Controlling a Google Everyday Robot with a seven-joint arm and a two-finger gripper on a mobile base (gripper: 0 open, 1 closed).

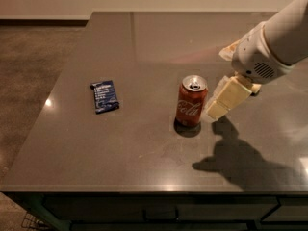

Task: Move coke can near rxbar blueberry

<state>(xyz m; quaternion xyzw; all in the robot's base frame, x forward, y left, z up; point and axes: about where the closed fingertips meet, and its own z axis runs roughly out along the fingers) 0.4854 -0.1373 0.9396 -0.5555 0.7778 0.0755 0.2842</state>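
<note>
The red coke can (191, 102) stands upright near the middle of the dark table. The dark blue rxbar blueberry (105, 96) lies flat well to the can's left, about two can-heights away. My gripper (220, 83) hangs just right of the can, low over the table, open and empty, with its cream fingers (227, 97) pointing down-left at the can. It does not touch the can.
A pale yellow sponge (256, 87) lies behind the gripper, mostly hidden by the white wrist (260, 57). The table's (144, 42) left edge and front edge drop to the floor. The arm's shadow falls on the table at the front right.
</note>
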